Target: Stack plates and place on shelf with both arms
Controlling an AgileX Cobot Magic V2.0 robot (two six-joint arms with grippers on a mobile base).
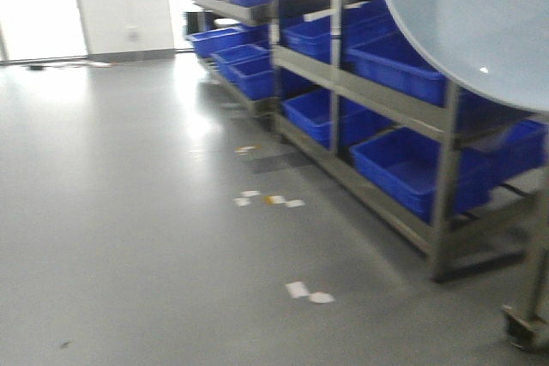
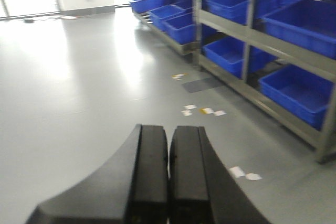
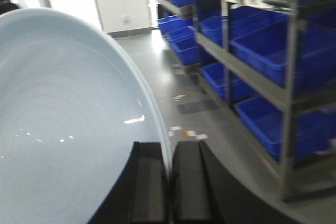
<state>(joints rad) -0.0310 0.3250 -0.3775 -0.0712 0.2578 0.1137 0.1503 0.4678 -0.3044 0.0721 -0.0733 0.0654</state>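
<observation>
- The round, shallow, pale bluish-white glossy plate (image 3: 63, 129) fills the left half of my right wrist view. It is tilted so I look into its hollow, and small highlights glint on the glaze.
- I see one plate face only. I cannot tell whether a second plate lies against it.
- The right gripper (image 3: 169, 182) has its two black fingers pinched on the plate's upturned rim, which runs down edge-on between them.
- In the front view the same plate takes up the upper right corner. It is held in the air, and its curved edge overlaps the rack behind it in the picture.
- It rests on no level of the rack.
- The left gripper (image 2: 169, 171) carries nothing. Its black fingers are pressed together with only a thin seam between them, and it points out over the floor.
- The multi-level stainless-steel shelf (image 1: 386, 96), with brushed front rails, runs along the right side of all three views and recedes toward the far wall.
- Large blue plastic crates (image 1: 403, 169) sit on every level I can see, several of them tilted toward the aisle.
- The glossy grey floor (image 1: 129, 212) lies open to the left of the rack, with bright window glare near the back.
- A few small white paper scraps (image 1: 309, 291) lie on the floor just in front of the rack, in three loose clusters.
- A small caster wheel (image 1: 523, 327) under a steel post shows at the lower right edge of the front view.
- A white wall (image 1: 120, 2) section stands between bright windows at the far end.
</observation>
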